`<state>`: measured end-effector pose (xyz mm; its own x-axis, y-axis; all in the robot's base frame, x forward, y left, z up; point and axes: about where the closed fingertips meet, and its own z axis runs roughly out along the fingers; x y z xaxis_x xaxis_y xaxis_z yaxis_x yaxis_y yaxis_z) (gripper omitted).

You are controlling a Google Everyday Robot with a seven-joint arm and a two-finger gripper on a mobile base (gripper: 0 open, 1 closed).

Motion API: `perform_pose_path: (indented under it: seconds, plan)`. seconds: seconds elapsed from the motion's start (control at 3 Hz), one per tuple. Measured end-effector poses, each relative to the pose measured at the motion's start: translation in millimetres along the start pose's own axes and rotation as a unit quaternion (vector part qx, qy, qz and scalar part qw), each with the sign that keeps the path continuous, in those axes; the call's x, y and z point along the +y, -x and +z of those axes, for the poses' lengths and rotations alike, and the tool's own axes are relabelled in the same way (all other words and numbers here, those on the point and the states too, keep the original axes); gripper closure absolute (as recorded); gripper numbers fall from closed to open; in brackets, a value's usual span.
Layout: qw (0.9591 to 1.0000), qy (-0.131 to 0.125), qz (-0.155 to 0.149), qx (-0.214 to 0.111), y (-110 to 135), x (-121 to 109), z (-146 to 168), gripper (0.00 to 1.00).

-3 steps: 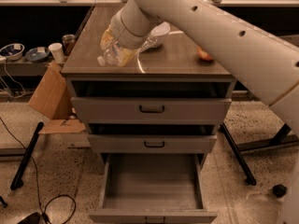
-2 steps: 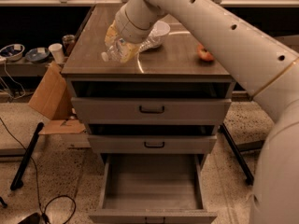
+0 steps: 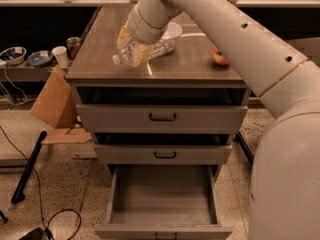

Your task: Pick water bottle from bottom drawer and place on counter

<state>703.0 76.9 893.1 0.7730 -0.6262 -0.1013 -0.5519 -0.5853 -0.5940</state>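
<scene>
The water bottle (image 3: pixel 127 58) is gripped by the pincer (image 3: pixel 134 46), whose yellowish fingers are closed round the bottle's body. The bottle is held nearly level, its long axis running across the pincer, with the white cap pointing out past the fingers toward the front-left edge of the desk (image 3: pixel 97 59).

The move to come is judged to turn on one relation: the desk lies directly beneath the pincer, so the bottle only has to be lowered and let go. Whether the bottle already touches the surface cannot be told; it appears to sit just above it.

Since the bottle is carried on its side, it is likely to be laid down rather than stood up, and it may roll when released. The front edge is near on the cap side of the pincer, so a roll that way is the risk.

A white bowl (image 3: pixel 169 36) sits just behind the pincer, and a reddish fruit (image 3: pixel 219 57) lies well off to the far side. Far below the pincer the bottom drawer (image 3: pixel 162 196) stands pulled out, with nothing seen in it.
</scene>
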Motion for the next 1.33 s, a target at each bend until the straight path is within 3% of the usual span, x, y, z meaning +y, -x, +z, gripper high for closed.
perform_pose_path:
  seconds: [0.33,0.67,1.0,1.33]
  plan:
    - [0.9995,0.013,0.028,0.002,-3.9,8.4,1.0,1.00]
    - [0.9975,0.011,0.069,0.005,-6.2,7.9,1.7,1.00]
    - [0.9959,0.011,0.089,0.012,-7.6,4.3,2.0,1.00]
    - [0.9946,0.010,0.102,0.016,-9.2,2.1,2.9,0.81]
